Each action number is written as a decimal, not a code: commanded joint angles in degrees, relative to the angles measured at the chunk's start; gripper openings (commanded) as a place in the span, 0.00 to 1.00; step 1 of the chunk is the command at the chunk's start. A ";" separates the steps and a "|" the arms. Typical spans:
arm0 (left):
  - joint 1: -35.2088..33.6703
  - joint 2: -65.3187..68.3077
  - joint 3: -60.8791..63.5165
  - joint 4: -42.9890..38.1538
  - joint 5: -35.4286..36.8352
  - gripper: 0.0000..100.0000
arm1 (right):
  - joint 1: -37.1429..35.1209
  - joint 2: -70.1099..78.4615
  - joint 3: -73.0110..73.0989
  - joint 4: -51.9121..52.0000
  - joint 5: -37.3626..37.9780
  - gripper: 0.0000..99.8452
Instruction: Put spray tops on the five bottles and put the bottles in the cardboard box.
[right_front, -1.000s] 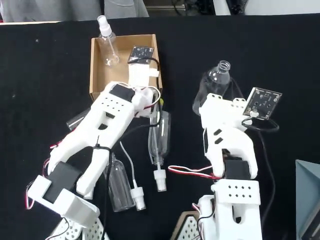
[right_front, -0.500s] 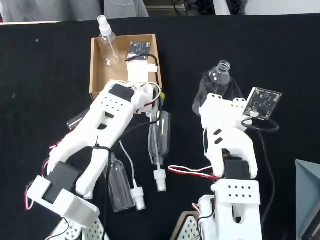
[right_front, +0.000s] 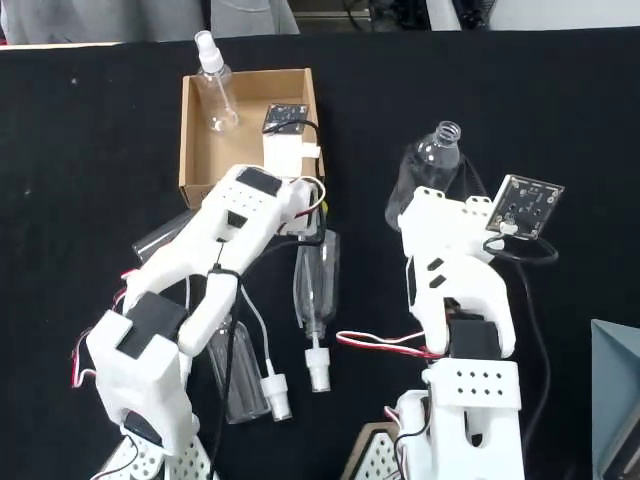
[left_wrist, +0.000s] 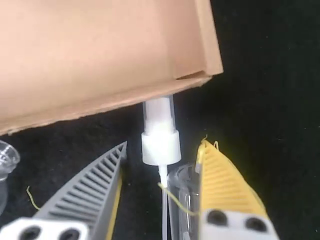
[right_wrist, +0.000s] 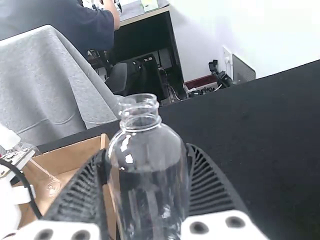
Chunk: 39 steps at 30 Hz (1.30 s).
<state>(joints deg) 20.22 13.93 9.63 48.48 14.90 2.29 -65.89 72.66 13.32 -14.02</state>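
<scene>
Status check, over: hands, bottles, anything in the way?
Left hand open, straddling spray top. Right hand shut on uncapped bottle, upright. One capped bottle in cardboard box. Box wall close ahead of that top.

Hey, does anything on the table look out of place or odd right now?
Three uncapped bottles lie on their sides outside the cardboard box; the right gripper holds an upright bottle with no spray top.
</scene>
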 joint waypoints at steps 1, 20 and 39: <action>-0.75 0.53 -4.53 0.79 0.62 0.20 | 1.14 -2.42 -0.48 -1.76 0.09 0.01; -0.48 3.08 -4.26 0.53 0.62 0.19 | 1.14 -2.42 -0.57 -1.76 0.09 0.01; -0.84 2.46 -3.91 8.88 0.00 0.09 | 1.14 -2.42 -0.57 -1.76 0.09 0.01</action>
<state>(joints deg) 20.22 17.45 8.04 54.64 14.90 2.29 -65.89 72.66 13.32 -14.02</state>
